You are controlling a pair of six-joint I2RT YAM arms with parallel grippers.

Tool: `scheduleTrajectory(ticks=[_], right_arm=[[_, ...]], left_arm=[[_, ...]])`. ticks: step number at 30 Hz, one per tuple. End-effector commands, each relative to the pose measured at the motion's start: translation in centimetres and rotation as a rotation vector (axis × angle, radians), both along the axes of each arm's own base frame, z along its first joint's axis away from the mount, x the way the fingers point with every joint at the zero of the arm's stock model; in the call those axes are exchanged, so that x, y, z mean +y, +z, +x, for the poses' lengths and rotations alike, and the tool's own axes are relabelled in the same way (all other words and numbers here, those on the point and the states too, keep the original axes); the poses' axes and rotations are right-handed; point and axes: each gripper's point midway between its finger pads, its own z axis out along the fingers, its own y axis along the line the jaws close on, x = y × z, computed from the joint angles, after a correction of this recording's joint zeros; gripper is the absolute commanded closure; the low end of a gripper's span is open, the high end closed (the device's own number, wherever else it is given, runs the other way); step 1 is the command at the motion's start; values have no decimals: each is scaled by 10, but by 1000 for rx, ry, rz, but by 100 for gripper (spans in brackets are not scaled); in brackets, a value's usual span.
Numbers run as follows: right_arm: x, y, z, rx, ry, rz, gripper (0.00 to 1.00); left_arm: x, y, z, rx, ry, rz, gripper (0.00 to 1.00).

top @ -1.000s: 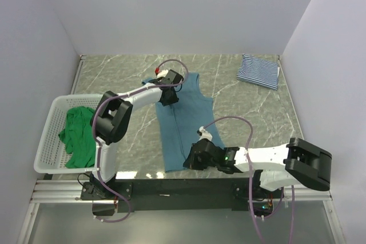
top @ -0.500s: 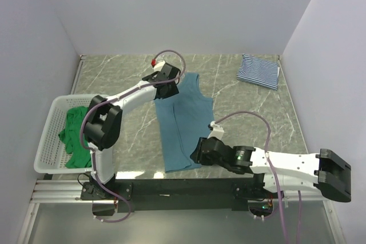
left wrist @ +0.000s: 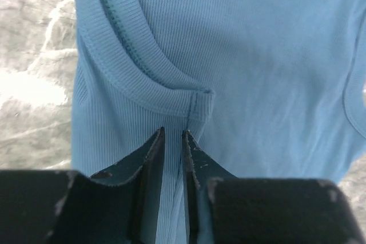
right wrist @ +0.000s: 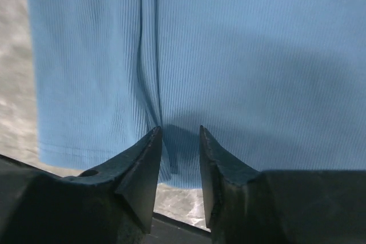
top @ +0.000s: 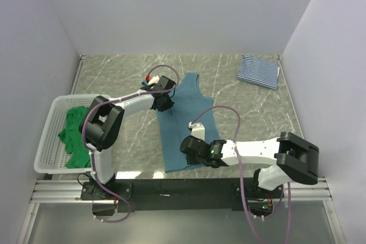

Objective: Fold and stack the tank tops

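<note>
Teal tank top (top: 184, 112) lies flat mid-tabletop (top: 251, 112), straps far, hem near. Soft, light, ribbed, bunches easily, so I'd pinch at seams and hem edge. Left end effector (left wrist: 172, 136) nearly together at the left armhole seam, can't tell if gripping. Right end effector (right wrist: 180, 132) apart over a pleat at near hem.

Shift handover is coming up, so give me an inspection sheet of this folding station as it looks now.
Surface: marble-pattern table.
Job's things: teal tank top spread mid-table; striped tank top folded, far right corner; green tank top crumpled in basket.
Clutter: nothing seen.
Grippers: left gripper nearly closed at the teal top's armhole, grip unclear; right gripper open at its hem.
Cables: purple cables looping over both arms.
Surroundings: plain walls.
</note>
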Motion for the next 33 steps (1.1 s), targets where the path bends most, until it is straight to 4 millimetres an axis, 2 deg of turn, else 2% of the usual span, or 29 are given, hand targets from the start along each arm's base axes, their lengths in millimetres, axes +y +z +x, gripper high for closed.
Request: scheduleTrajectory(ticks=[1, 2, 4, 8, 10, 12, 14, 16, 17, 19, 20, 22, 23, 25, 26, 28, 29, 30, 31, 32, 33], right_arm=[[15, 2, -5, -21, 27, -18, 61], [17, -1, -9, -15, 35, -27, 61], [26, -12, -22, 10, 59, -46, 62], [58, -22, -35, 59, 92, -28, 62], [77, -23, -38, 78, 104, -3, 63], [92, -19, -40, 95, 119, 31, 63], [115, -9, -41, 104, 145, 105, 63], [126, 4, -38, 90, 151, 141, 61], [125, 8, -35, 78, 141, 140, 59], [112, 21, -26, 32, 104, 147, 54], [105, 26, -23, 20, 88, 158, 52], [85, 47, -13, -7, 43, 215, 48], [77, 55, -8, -21, 26, 232, 47], [54, 78, 5, -69, -25, 277, 44], [47, 84, 9, -82, -35, 288, 43], [23, 95, 26, -106, -89, 298, 42], [14, 96, 33, -109, -106, 297, 42], [4, 95, 44, -114, -121, 289, 42], [-13, 95, 62, -105, -171, 307, 43], [-24, 95, 76, -114, -204, 308, 43], [-33, 96, 87, -131, -209, 296, 44]], left_arm=[[-11, 4, 15, -39, -27, -22, 76], [-8, -5, 12, -12, -30, 5, 76], [-3, -11, 16, -1, -19, 27, 76], [7, -28, 19, 33, -28, 71, 75], [11, -29, 26, 35, -30, 85, 75], [14, -29, 33, 33, -53, 108, 75], [17, -29, 38, 34, -83, 129, 73], [14, -22, 44, 25, -115, 131, 72], [11, -14, 47, 7, -130, 124, 69], [4, -3, 49, -22, -159, 92, 66], [1, 15, 51, -63, -175, 74, 61], [-5, 31, 49, -101, -202, 34, 56], [-9, 54, 52, -159, -211, 6, 52], [-15, 74, 52, -203, -240, -32, 49], [-18, 95, 54, -248, -249, -54, 47], [-20, 115, 55, -288, -255, -71, 46], [-21, 131, 53, -317, -263, -89, 45], [-22, 137, 51, -324, -267, -97, 45], [-23, 143, 48, -334, -268, -108, 45], [-24, 156, 42, -359, -267, -131, 46], [-24, 152, 35, -353, -267, -135, 46]])
